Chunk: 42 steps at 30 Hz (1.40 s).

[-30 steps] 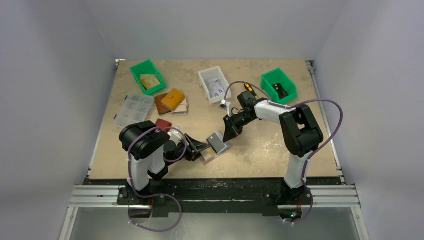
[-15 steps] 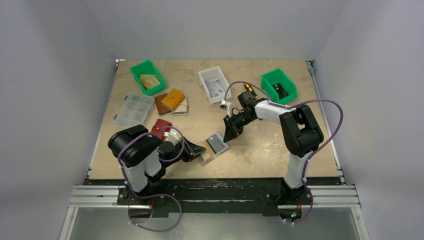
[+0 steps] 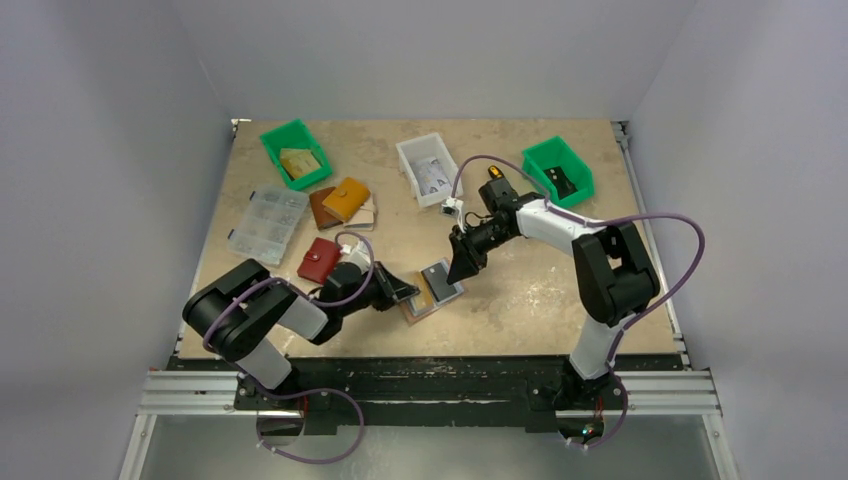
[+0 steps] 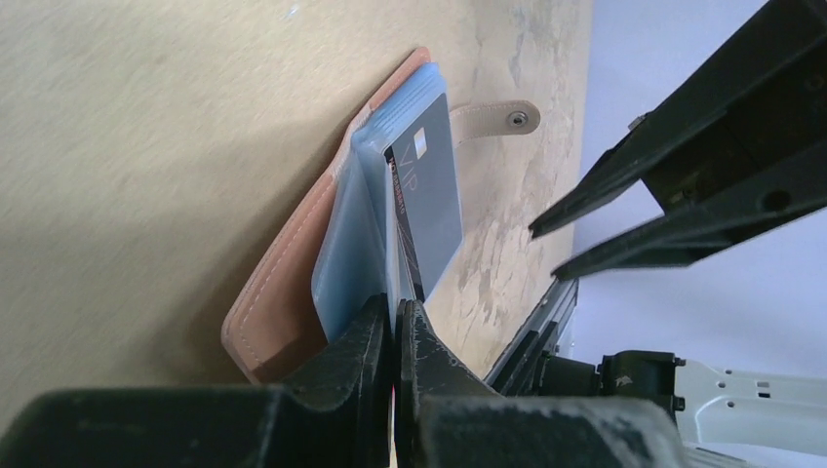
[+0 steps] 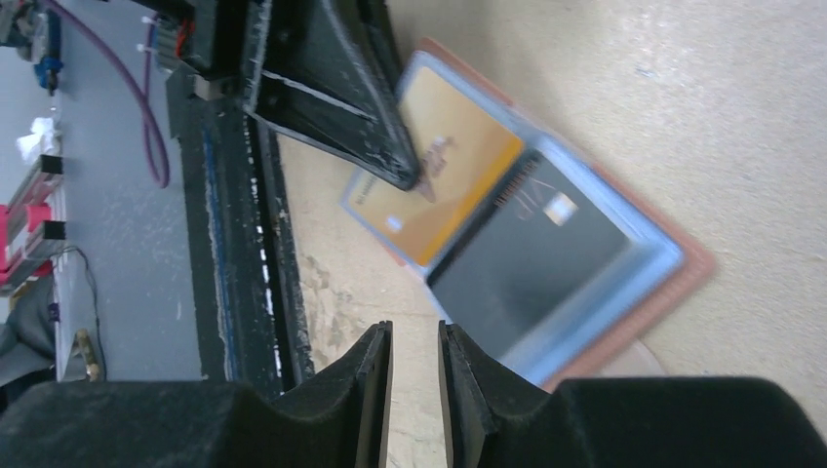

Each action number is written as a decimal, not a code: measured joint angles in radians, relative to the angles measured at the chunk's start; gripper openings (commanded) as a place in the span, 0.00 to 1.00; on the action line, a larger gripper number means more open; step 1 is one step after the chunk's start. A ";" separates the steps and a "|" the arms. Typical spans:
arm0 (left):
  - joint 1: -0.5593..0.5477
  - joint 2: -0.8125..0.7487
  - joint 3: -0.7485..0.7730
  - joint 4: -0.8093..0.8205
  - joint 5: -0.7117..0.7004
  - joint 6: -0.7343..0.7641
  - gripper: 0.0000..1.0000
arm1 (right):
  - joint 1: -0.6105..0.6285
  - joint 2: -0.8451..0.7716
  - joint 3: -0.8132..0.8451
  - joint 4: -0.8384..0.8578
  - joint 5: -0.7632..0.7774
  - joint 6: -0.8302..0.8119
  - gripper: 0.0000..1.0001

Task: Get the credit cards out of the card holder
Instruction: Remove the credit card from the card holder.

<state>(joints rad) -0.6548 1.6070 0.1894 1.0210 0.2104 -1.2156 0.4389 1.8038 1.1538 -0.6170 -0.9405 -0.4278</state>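
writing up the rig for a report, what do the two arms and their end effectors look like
The left arm and right arm match: white links between bulky black joints. A purple cable loops loosely along each. The left end effector and right end effector are black, each with two flat tapering fingers.

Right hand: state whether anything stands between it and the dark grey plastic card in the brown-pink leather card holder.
Nothing visible does, apart from the clear sleeve over the dark grey plastic card; the right hand hovers near it.
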 measured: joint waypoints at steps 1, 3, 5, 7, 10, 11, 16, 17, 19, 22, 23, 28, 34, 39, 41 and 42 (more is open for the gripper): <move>0.000 -0.005 0.026 -0.036 0.007 0.015 0.00 | 0.002 -0.003 0.000 -0.005 -0.014 -0.009 0.31; 0.000 -0.007 0.079 -0.101 0.020 0.045 0.09 | 0.008 -0.003 0.000 -0.011 -0.030 -0.016 0.31; 0.000 -0.007 0.124 -0.160 0.028 0.069 0.18 | 0.016 -0.003 0.000 -0.010 -0.033 -0.014 0.31; 0.000 -0.008 0.159 -0.209 0.033 0.085 0.29 | 0.024 -0.003 -0.002 0.008 -0.026 0.006 0.31; 0.000 -0.008 0.182 -0.254 0.041 0.100 0.40 | 0.031 0.002 -0.014 0.056 0.008 0.060 0.31; 0.000 -0.008 0.185 -0.265 0.045 0.101 0.41 | 0.032 0.004 -0.015 0.060 0.012 0.064 0.31; 0.000 -0.003 0.188 -0.290 0.066 0.101 0.43 | 0.032 0.051 -0.021 0.110 0.076 0.130 0.30; 0.000 0.000 0.188 -0.288 0.074 0.100 0.43 | 0.032 0.060 -0.023 0.114 0.087 0.140 0.30; 0.000 0.000 0.189 -0.277 0.088 0.098 0.43 | 0.031 0.070 -0.027 0.119 0.100 0.151 0.30; 0.000 0.000 0.190 -0.252 0.113 0.092 0.44 | 0.031 0.072 -0.031 0.125 0.113 0.166 0.30; 0.000 -0.001 0.193 -0.250 0.119 0.092 0.44 | 0.031 0.072 -0.031 0.128 0.113 0.168 0.30; 0.000 -0.010 0.204 -0.251 0.131 0.092 0.45 | 0.031 0.072 -0.031 0.133 0.118 0.179 0.30; 0.000 -0.024 0.205 -0.252 0.143 0.092 0.45 | 0.031 0.073 -0.031 0.134 0.120 0.182 0.29; 0.000 -0.044 0.214 -0.287 0.139 0.101 0.43 | 0.031 0.073 -0.031 0.134 0.120 0.182 0.30; 0.000 -0.045 0.216 -0.312 0.129 0.101 0.43 | 0.031 0.073 -0.031 0.134 0.120 0.182 0.29; 0.000 -0.046 0.217 -0.327 0.123 0.101 0.44 | 0.031 0.073 -0.031 0.134 0.120 0.182 0.29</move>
<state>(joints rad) -0.6548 1.5612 0.4065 0.6945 0.3332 -1.1141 0.4702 1.8767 1.1233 -0.4835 -0.8204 -0.2459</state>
